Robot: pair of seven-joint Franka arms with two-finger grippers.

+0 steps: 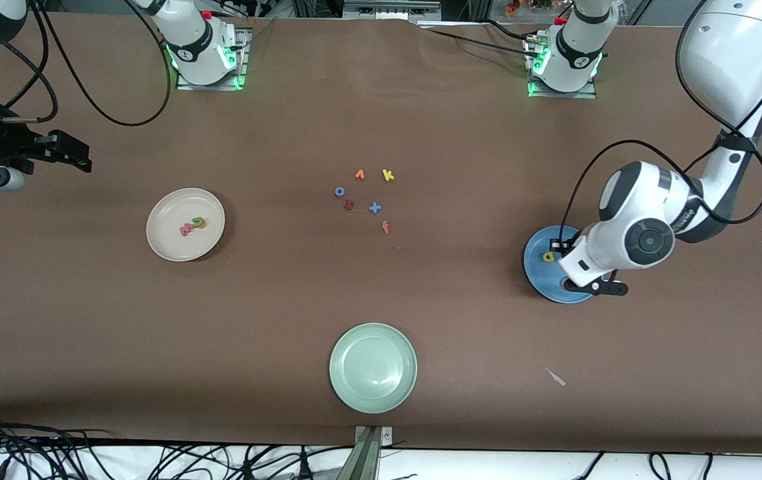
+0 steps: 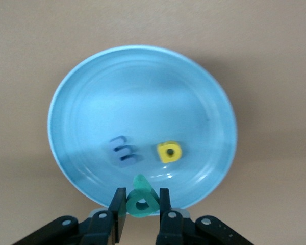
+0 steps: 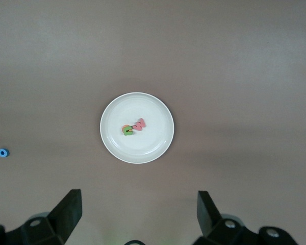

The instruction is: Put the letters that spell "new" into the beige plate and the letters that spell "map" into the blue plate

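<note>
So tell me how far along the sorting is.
Done: green n, orange e and pink w lie in the beige plate; blue m and yellow a in the blue plate. In hand: left end effector holds the teal p over it. Left: release. Right end effector waits, open.

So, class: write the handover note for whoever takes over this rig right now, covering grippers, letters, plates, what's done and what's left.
Left gripper: shut on the small teal foam letter p, over the round blue plate.
Right gripper: open, empty, waiting above the table near the round beige plate.
Done: green n, orange e and pink w in the beige plate; blue m and yellow a in the blue plate.
Left: release the p there.
</note>
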